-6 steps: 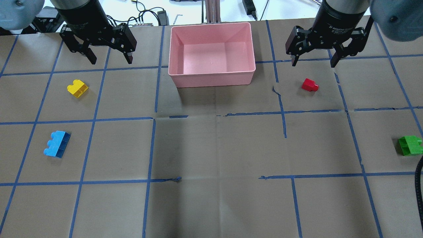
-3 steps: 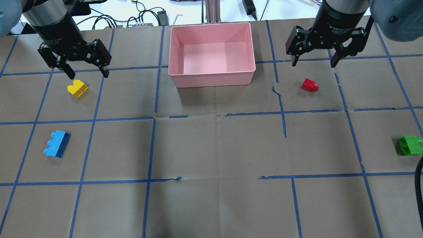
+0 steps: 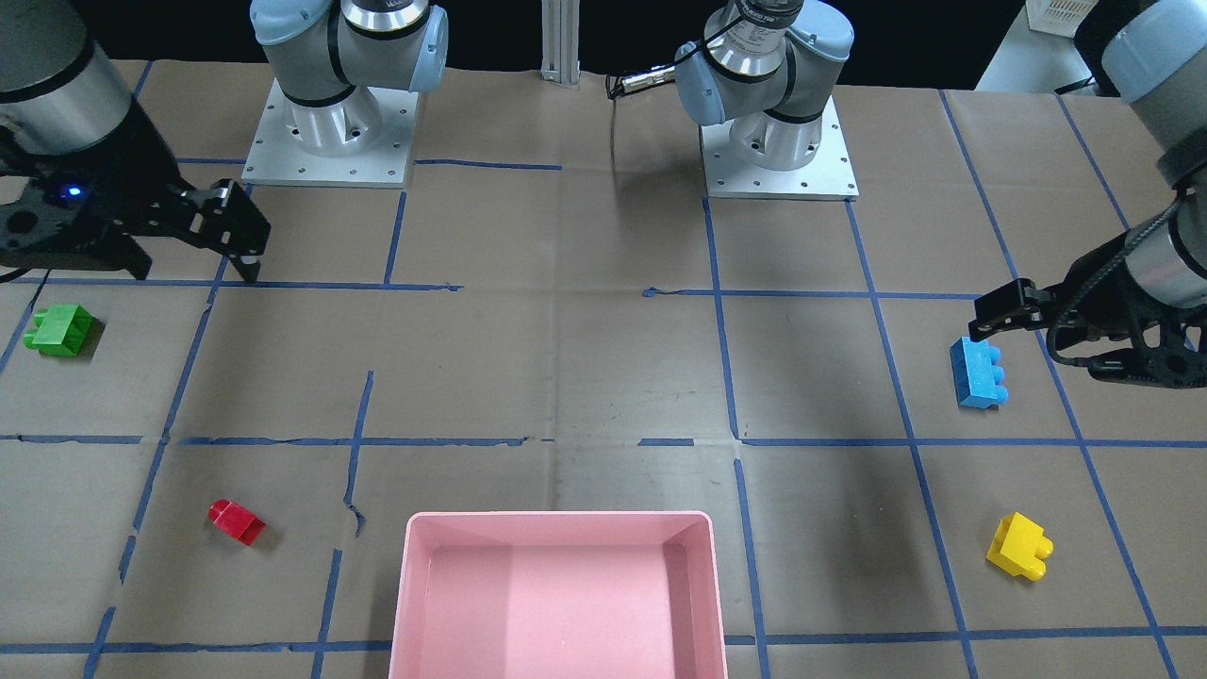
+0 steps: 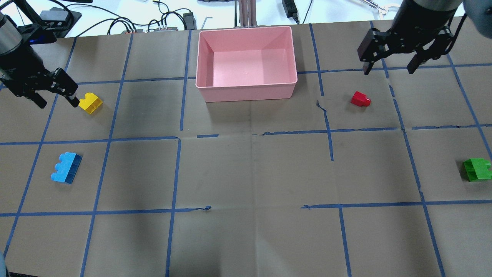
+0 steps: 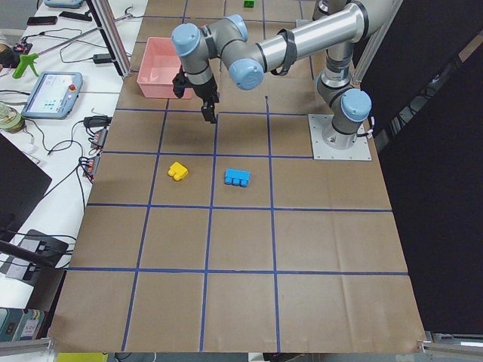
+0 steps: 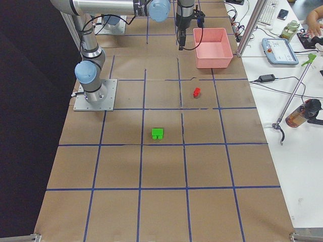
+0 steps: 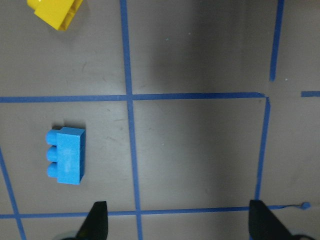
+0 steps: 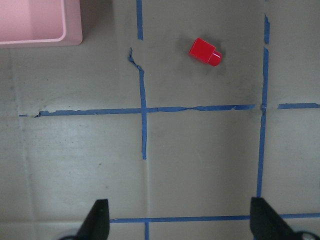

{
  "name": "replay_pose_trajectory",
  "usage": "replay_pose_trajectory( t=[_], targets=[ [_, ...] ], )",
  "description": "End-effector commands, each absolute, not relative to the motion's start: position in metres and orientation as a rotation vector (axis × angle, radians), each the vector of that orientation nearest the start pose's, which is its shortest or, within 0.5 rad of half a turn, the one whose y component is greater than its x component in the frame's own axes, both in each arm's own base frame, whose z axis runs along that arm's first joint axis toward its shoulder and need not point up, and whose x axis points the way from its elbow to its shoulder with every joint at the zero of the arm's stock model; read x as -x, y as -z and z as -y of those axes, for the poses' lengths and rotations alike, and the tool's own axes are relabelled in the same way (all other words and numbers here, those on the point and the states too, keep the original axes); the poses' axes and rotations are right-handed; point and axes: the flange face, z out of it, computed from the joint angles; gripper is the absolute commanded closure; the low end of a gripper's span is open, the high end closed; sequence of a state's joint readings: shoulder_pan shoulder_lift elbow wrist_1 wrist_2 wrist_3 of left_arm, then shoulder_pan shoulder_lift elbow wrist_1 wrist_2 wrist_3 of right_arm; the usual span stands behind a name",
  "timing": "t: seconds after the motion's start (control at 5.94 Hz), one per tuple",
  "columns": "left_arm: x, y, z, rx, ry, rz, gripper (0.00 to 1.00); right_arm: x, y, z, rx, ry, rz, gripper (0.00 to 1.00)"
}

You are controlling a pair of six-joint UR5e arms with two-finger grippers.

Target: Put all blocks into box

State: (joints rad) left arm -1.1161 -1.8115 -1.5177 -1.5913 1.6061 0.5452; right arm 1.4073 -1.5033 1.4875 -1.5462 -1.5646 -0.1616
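Note:
The pink box (image 4: 246, 90) stands at the far middle of the table and holds no blocks. The yellow brick (image 4: 90, 103) and the blue brick (image 4: 66, 167) lie on the left, the red brick (image 4: 360, 99) and the green brick (image 4: 476, 169) on the right. My left gripper (image 4: 57, 103) is open and empty. It hovers just left of the yellow brick, and its wrist view shows the blue brick (image 7: 66, 155) below it. My right gripper (image 4: 388, 70) is open and empty, behind and right of the red brick (image 8: 204, 51).
Blue tape lines cross the brown table cover. Cables and devices (image 4: 169, 19) lie beyond the far edge. The two arm bases (image 3: 330, 123) stand on the robot's side. A side bench with a tablet (image 6: 278, 50) runs beside the table.
My left gripper has moved left and toward the front, from behind the yellow brick to beside it. My right gripper has shifted to the right. Both stay open. No brick moved.

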Motion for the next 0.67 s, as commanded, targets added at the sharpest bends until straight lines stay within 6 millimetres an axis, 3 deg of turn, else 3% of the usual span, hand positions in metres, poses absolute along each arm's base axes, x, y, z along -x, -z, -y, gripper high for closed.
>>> replay_pose_trajectory(
  t=[0.0,0.34,0.5],
  targets=[
    [-0.2,-0.307,0.549,-0.252,-0.31,-3.178,0.02,0.075,-0.491,0.531,0.06,-0.008,-3.13,0.0],
    [-0.212,-0.248,0.554,-0.426,-0.263,-3.153,0.02,0.207,-0.491,0.495,0.079,-0.004,-3.129,0.0],
    [-0.209,-0.204,0.547,-0.472,-0.372,-3.19,0.02,0.261,-0.491,0.469,0.127,-0.001,-3.125,0.0]
  ],
)
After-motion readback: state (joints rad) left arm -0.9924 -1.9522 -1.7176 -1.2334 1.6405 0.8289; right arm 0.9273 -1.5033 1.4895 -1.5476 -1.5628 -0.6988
